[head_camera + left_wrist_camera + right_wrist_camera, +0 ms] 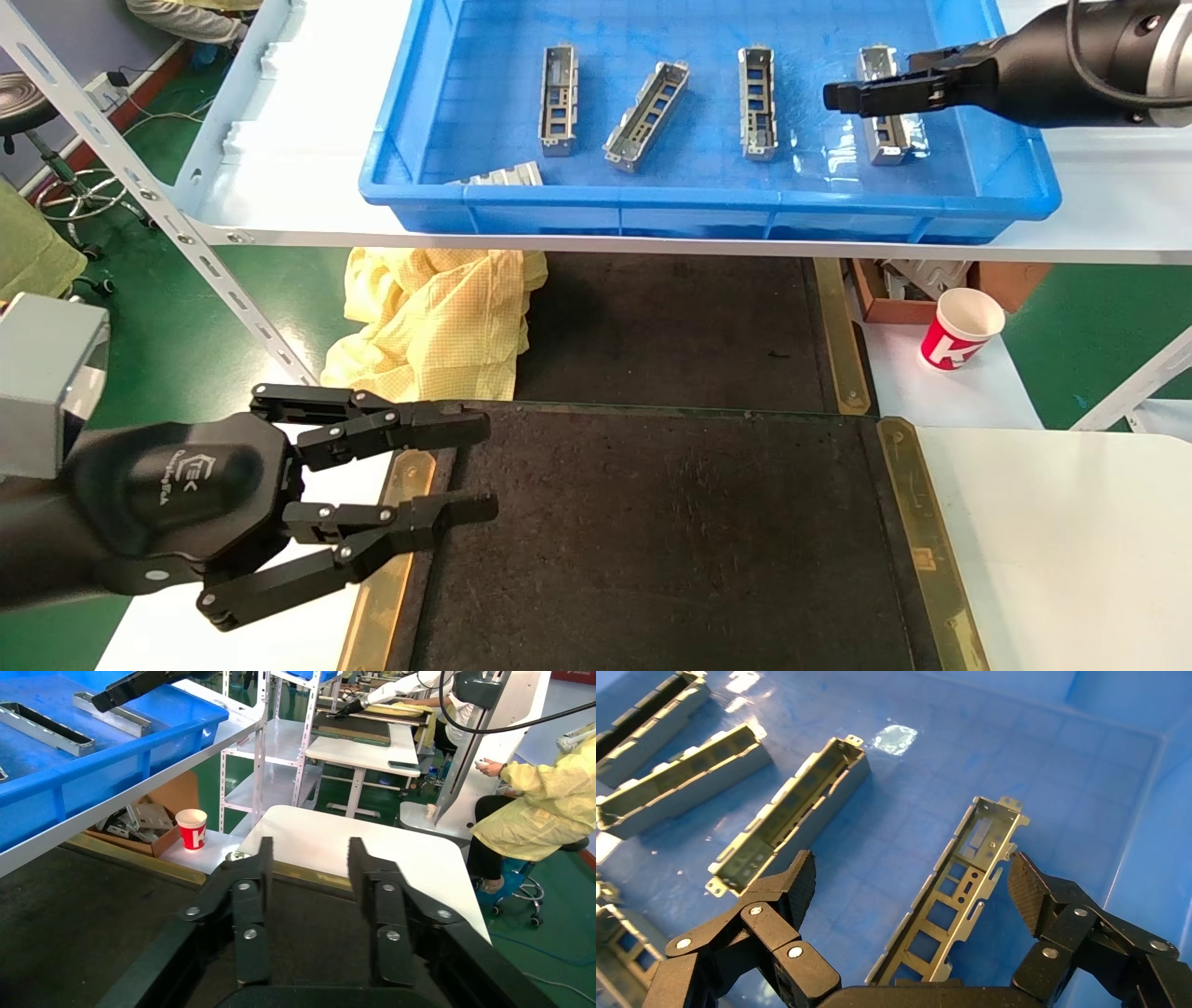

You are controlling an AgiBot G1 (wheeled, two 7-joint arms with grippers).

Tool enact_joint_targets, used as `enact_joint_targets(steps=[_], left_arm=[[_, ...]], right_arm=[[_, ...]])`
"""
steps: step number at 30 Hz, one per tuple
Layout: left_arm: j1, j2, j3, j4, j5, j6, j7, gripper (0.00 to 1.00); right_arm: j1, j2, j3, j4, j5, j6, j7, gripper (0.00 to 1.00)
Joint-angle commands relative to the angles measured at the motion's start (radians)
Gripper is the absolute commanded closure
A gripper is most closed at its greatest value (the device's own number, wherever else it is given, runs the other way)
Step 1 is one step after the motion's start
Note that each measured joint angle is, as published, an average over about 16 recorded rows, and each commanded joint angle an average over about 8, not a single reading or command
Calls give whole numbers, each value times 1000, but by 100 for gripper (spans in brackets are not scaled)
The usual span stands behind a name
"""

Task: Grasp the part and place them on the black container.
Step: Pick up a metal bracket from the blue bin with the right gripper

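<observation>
blue bin (1015, 200) holds the part (951, 896) between the right gripper's (912, 885) wide fingers, seemingly untouched; left gripper (466, 471) open over the black container (670, 540).

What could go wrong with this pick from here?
1. The right gripper is open astride the rightmost part, one pad far nearer than the other, so closing may push it sideways.
2. That part lies near the blue bin wall, so the outer finger may catch it.
3. The open left gripper hovers over the black tray, possibly crowding the drop-off.

Right gripper (843, 96) extended, fingers (796, 881) spread; left gripper (480, 469) parked, fingers apart.
</observation>
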Motion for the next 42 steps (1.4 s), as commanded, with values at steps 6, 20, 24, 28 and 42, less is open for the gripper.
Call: enact_joint_targets(steps=[6, 20, 24, 28, 42], left_arm=[[0, 0, 0, 0, 0, 0, 0, 0], [0, 0, 0, 0, 0, 0, 0, 0], [0, 0, 0, 0, 0, 0, 0, 0], [0, 0, 0, 0, 0, 0, 0, 0], [0, 0, 0, 0, 0, 0, 0, 0]], right_arm=[[7, -35, -15, -38, -23, 41, 9, 69], [4, -59, -22, -61, -35, 80, 1, 100], [0, -57, -18, -58, -29, 89, -16, 100], [-3, -55, -14, -59, -23, 95, -29, 100], [-10, -41, 4, -64, 3, 79, -70, 100]])
